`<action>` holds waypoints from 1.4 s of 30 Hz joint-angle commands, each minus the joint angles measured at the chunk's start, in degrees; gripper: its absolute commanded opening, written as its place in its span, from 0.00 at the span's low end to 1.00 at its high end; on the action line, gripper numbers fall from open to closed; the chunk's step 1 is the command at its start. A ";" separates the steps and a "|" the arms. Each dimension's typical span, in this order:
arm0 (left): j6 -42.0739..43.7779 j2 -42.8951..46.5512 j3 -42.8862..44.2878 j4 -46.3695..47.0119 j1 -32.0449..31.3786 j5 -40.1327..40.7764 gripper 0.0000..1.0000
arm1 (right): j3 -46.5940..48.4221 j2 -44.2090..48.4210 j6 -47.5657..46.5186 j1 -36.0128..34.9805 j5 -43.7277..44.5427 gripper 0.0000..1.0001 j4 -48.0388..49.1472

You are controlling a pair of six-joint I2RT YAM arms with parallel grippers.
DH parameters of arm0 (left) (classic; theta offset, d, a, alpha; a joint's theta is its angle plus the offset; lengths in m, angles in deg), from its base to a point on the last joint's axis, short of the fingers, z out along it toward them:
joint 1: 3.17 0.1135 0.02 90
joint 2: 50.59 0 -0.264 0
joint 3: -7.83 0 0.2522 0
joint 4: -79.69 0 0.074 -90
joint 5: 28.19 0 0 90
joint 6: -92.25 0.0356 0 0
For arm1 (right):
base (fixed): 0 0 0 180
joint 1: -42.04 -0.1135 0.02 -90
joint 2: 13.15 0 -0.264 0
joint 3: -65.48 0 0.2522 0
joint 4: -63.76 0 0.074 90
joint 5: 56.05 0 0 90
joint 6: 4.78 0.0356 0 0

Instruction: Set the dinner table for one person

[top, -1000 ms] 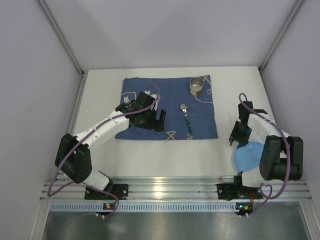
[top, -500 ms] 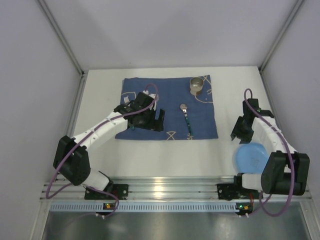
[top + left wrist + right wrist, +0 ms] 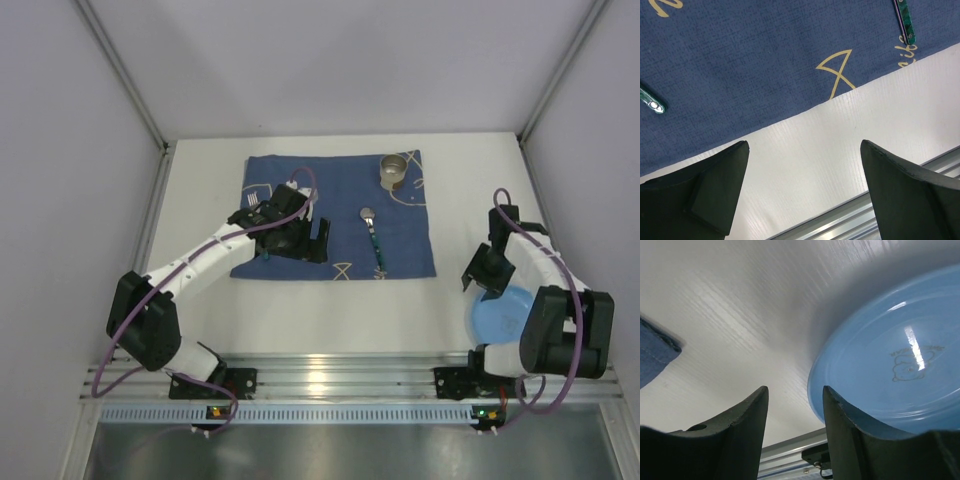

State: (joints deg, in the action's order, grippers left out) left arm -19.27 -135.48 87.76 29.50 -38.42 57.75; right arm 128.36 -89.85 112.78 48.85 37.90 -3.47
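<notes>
The dinner table [image 3: 330, 315] is the white top with a ribbed rail [image 3: 340, 380] along its near edge. A light blue plate [image 3: 498, 318] lies flat at the near right; its rim [image 3: 812, 385] shows just beside the right gripper's inner finger. My right gripper [image 3: 472, 280] [image 3: 795, 395] hovers at the plate's left edge, open, with nothing between its jaws. My left gripper [image 3: 305, 248] [image 3: 805, 165] hangs wide open over the near edge of the blue mat [image 3: 340, 215], holding nothing. A spoon [image 3: 375, 238], a fork [image 3: 256, 201] and a metal cup [image 3: 393, 170] rest on the mat.
Grey walls close in the table [image 3: 840, 150] at the left, back and right. The left wrist view shows the fork's teal handle end [image 3: 652, 104] and the spoon's handle [image 3: 905, 22] on the mat [image 3: 765, 60]. A corner of the mat [image 3: 655, 357] shows in the right wrist view.
My right gripper has opened wider and its wrist has shifted beside the plate's left edge. The left arm and the things on the mat have not moved.
</notes>
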 commanded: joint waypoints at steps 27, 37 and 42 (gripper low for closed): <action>1.83 4.90 -3.25 -1.01 0.18 3.53 0.98 | 21.43 -9.51 1.19 -0.12 -3.68 0.00 -4.00; -0.80 10.52 -2.36 -4.97 0.26 6.95 0.98 | 47.09 -16.09 7.69 -18.30 0.53 0.00 -8.57; -2.21 16.93 -4.12 -7.43 0.61 11.25 0.98 | 68.79 -29.44 8.40 -36.75 6.68 0.00 -14.46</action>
State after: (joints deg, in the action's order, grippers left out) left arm -19.92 -123.50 83.69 24.19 -38.33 65.16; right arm 187.05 -112.89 119.84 21.37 40.67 -13.11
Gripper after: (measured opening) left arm 0.985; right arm 0.029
